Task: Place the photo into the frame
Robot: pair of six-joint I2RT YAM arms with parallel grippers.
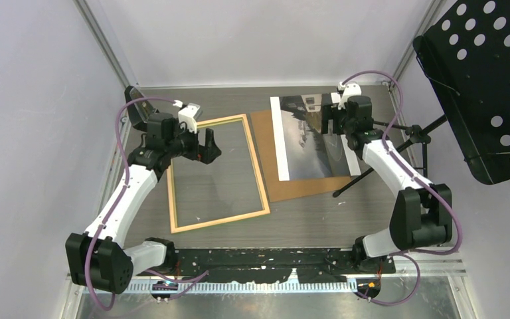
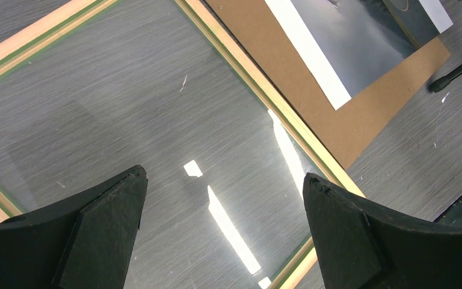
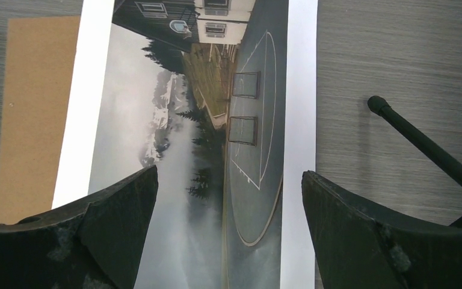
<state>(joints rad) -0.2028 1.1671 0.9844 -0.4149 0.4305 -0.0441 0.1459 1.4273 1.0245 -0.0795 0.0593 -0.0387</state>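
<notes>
Hovering over the frame (image 1: 259, 179), left gripper (image 2: 224, 180) jaws wide apart, empty; frame lies flat, possibly glazed (glare only). Just right, the photo (image 1: 305, 143) lies on a brown board (image 1: 299, 187); right gripper (image 3: 230, 179) above it, jaws spread, empty.

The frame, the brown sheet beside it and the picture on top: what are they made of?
The frame looks like pale bare wood with a green-painted edge. The brown sheet seems matte hardboard or stiff card: flat, even, dull. The picture looks like thin printed paper with white borders; probably glossy.
</notes>
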